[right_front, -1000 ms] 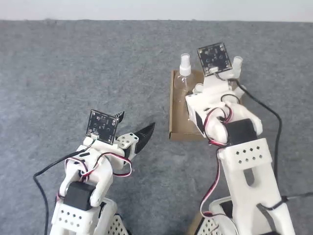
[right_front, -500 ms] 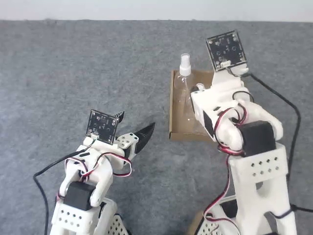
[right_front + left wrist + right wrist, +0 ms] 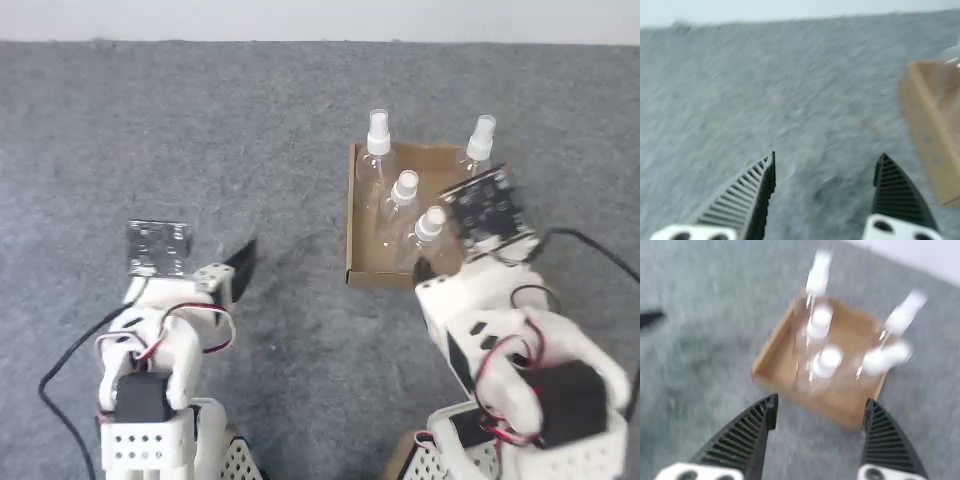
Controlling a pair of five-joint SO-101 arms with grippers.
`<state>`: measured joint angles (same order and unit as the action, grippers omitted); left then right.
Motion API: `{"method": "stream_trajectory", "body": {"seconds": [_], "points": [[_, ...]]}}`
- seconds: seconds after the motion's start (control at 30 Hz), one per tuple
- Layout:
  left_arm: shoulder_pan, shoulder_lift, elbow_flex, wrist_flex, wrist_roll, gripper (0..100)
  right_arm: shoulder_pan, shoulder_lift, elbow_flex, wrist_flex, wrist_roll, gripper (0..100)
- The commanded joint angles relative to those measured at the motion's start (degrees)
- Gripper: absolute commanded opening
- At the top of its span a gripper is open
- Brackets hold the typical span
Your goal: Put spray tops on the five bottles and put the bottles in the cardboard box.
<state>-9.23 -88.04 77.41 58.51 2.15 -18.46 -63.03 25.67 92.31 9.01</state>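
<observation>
The cardboard box (image 3: 362, 255) stands right of the table's middle. Several clear bottles with white spray tops stand upright in it, among them one at the far left corner (image 3: 378, 132), one at the far right (image 3: 481, 137) and one in the middle (image 3: 404, 187). In the right wrist view my right gripper (image 3: 819, 412) is open and empty, short of the box (image 3: 771, 361) and raised above it; the bottles (image 3: 826, 360) lie beyond its fingertips. My left gripper (image 3: 824, 167) is open over bare carpet, with the box's edge (image 3: 930, 125) off to its side.
Grey carpet (image 3: 200, 140) covers the whole table. The left arm's base (image 3: 150, 400) and the right arm's base (image 3: 530, 400) stand at the near edge. The tip of the left gripper's finger (image 3: 650, 317) appears far off in the right wrist view.
The right arm has drawn back from over the box toward the near edge, uncovering the bottles. The left arm has swung a little to the left.
</observation>
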Motion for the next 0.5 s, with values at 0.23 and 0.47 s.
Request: {"method": "stream_trajectory", "body": {"seconds": [0.23,0.47], "points": [[-18.81,-0.79,-1.45,9.14,0.09,30,0.4,-31.96,29.63,-1.45,2.02,21.6],[-19.96,-0.79,10.86,0.18,-2.2,29,11.65,-35.91,30.77,-1.36,1.93,21.6]]}}
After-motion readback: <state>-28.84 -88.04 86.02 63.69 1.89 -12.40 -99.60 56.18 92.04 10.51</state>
